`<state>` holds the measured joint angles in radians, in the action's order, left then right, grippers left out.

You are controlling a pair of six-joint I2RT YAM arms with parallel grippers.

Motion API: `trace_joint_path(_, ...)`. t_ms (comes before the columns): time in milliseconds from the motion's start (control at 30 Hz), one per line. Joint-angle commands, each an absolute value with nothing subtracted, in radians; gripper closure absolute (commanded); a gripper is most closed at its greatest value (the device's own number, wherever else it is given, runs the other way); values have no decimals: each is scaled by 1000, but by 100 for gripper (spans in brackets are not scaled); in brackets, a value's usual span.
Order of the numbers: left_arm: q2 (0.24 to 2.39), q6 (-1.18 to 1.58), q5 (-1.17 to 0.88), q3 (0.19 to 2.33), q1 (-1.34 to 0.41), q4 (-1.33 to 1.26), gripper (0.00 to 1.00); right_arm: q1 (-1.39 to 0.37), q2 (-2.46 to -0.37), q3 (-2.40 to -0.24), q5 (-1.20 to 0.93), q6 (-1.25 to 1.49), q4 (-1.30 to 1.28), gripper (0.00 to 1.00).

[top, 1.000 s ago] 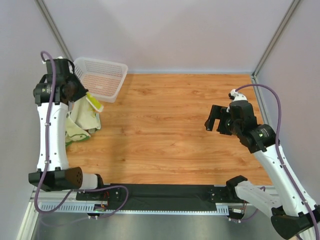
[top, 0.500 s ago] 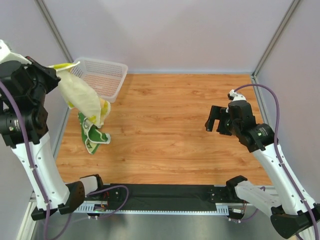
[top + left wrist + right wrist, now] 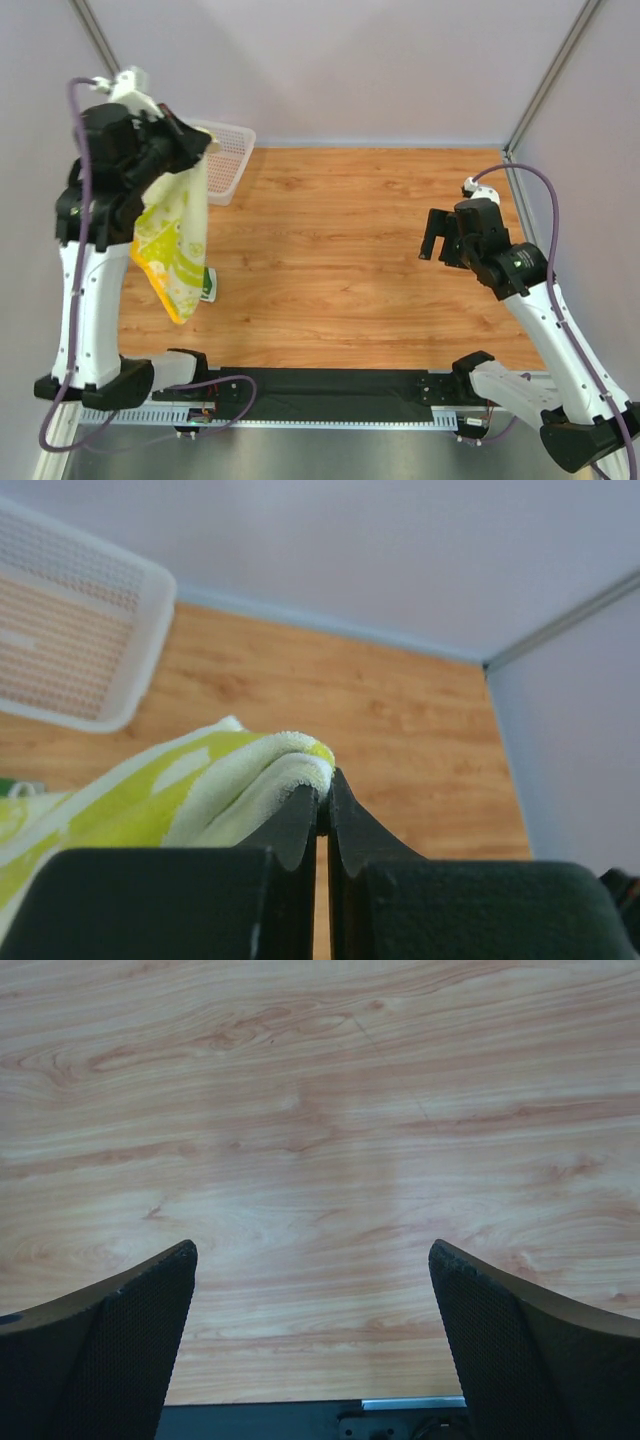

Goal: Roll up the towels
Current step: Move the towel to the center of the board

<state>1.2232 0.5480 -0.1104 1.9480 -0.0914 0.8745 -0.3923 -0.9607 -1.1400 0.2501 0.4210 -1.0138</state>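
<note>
A robot test cell in a lab: plain pale panels (image 3: 350,70) on metal posts (image 3: 555,75) box in a wood-grain table (image 3: 340,250), with a slotted mounting rail (image 3: 300,420) at its near edge and exposed purple cabling (image 3: 553,240)

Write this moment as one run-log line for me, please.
left pincer: shut on towel, towel hanging | right pincer: open, empty, over table | roll: not started

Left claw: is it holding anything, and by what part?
Yes. The left claw is shut on a towel, pinching its upper edge; the rest hangs down.
</note>
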Motion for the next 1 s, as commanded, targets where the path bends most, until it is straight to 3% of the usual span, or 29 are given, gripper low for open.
trace_joint_path(0,1268,541,-66,1881,-274,857,100,-381,-953,-1213,383,410,-1051,0)
trace_joint_path(167,1319,606,-2,1703,-542,769,98,-312,-930,-1221,417,414,-1074,0)
trace_joint_path(200,1363,614,-2,1683,-578,753,85,-287,-930,-1212,417,414,-1075,0)
trace_joint_path(300,1550,582,-46,1696,-685,748,60,-236,-943,-1192,393,414,-1083,0)
trace_joint_path(433,1744,522,41,1868,-802,894,45,-207,-971,-1198,367,416,-1106,0)
trace_joint_path(567,1698,519,61,1784,-802,821,25,-201,-1002,-1206,321,416,-1105,0)
trace_joint_path(800,1586,541,110,1564,-665,836,24,-204,-1155,-1151,-59,446,-1013,0)
trace_joint_path(967,1454,616,80,1283,-513,764,25,-233,-1264,-1085,-101,469,-948,0)
